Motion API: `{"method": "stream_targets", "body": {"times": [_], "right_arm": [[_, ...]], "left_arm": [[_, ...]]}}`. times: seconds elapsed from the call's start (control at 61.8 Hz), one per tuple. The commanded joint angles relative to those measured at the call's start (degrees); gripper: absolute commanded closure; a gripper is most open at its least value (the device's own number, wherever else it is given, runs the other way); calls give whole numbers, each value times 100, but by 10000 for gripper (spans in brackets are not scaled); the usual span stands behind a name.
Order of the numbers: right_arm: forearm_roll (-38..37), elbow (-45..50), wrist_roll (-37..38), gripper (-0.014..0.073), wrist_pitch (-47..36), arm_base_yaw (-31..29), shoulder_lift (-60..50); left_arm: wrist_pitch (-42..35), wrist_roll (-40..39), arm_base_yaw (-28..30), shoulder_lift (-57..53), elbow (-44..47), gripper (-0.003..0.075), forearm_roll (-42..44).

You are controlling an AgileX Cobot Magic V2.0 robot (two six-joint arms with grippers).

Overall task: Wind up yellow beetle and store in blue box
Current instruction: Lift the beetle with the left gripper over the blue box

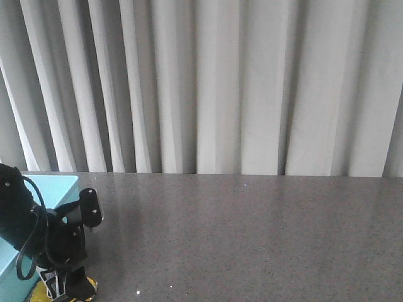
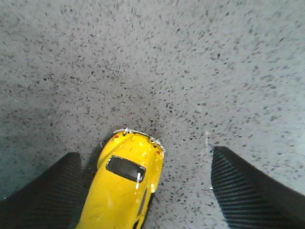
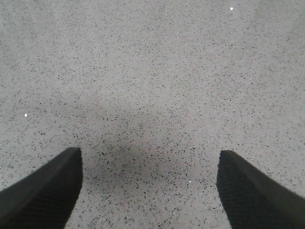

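The yellow beetle stands on the grey speckled table, its chrome bumper end pointing away from the wrist. My left gripper is open and low around it: one finger lies close beside the car, the other stands well apart. In the front view the left arm is at the bottom left, the gripper is at the frame's edge, and a bit of the beetle shows. The blue box stands right behind the arm, mostly hidden. My right gripper is open and empty over bare table.
The grey speckled table stretches to the right of the left arm. A pale pleated curtain hangs behind its far edge. The right arm does not show in the front view.
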Motion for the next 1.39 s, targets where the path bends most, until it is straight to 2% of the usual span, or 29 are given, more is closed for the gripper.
{"method": "stream_targets", "body": {"times": [0.0,0.275,0.728,0.858,1.149,1.262,1.376], "right_arm": [[1,-139,-21,33,-340,4,-1],[1,-139,-21,33,-335,4,-1],[1,-139,-21,33,-335,4,-1],[1,-139,-21,33,-335,4,-1],[1,-139,-21,33,-335,4,-1],[1,-139,-21,33,-335,4,-1],[1,-139,-21,33,-335,4,-1]], "left_arm": [[-122,-6,-22,-107,-231,168,-59],[-201,-6,-22,122,-218,181,396],[-163,-269,-22,431,-218,191,551],[-133,-288,-22,410,-218,255,548],[-169,-288,-22,403,-224,449,463],[-197,-288,-22,373,-224,493,322],[-205,-288,-41,263,-333,500,117]]}}
